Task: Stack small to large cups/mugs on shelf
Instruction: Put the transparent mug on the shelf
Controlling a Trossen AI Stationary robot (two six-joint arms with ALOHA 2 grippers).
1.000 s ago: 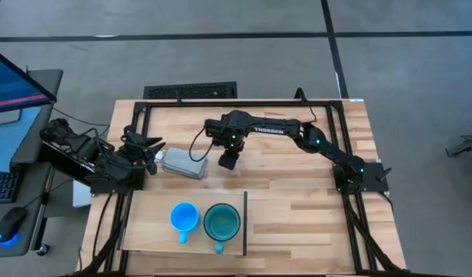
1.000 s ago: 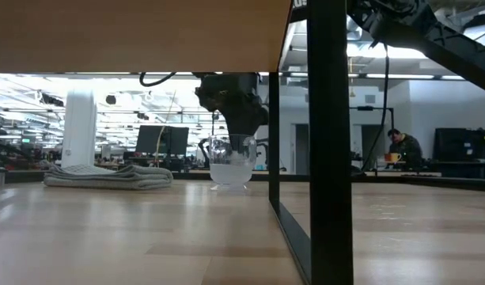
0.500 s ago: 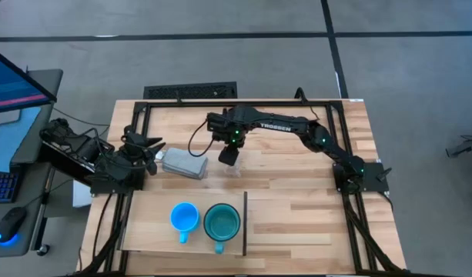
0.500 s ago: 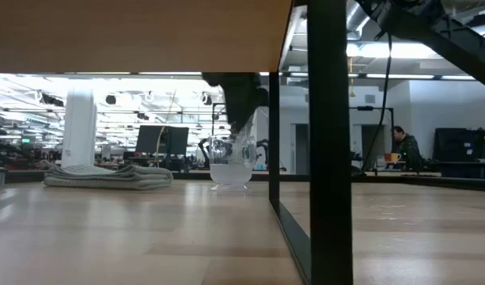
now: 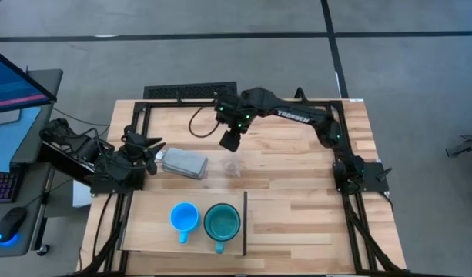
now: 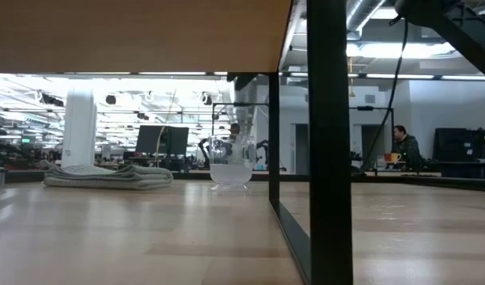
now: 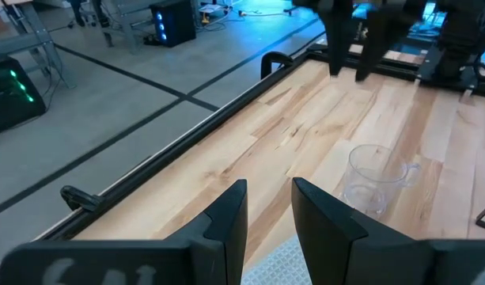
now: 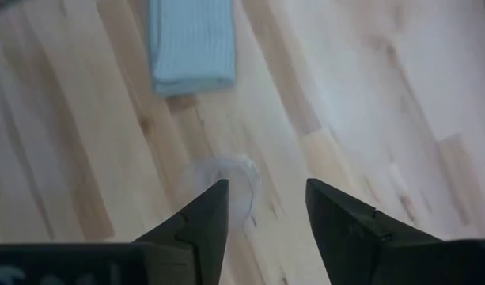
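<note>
Cups are split between two places in the high view: the clear cup [image 5: 232,167] stands alone on the table [image 5: 297,192], while the blue mug [image 5: 184,217] and teal mug [image 5: 221,221] sit side by side on the shelf [image 5: 147,223]. The right gripper [image 5: 229,141] hangs above and just behind the clear cup, holding nothing; the left gripper [image 5: 152,154] waits at the table's left edge beside a grey cloth [image 5: 183,165]. In the low view the clear cup [image 6: 229,164] stands upright, with the folded cloth [image 6: 107,176] well to one side. The left wrist view shows its fingers [image 7: 226,226] slightly apart and empty. The right wrist view shows spread fingers [image 8: 202,218] looking down on the cup [image 8: 220,190]. Judging by this, the stack is not begun; the right gripper is rising away from the clear cup. The cloth lies near but clear of that path.
</note>
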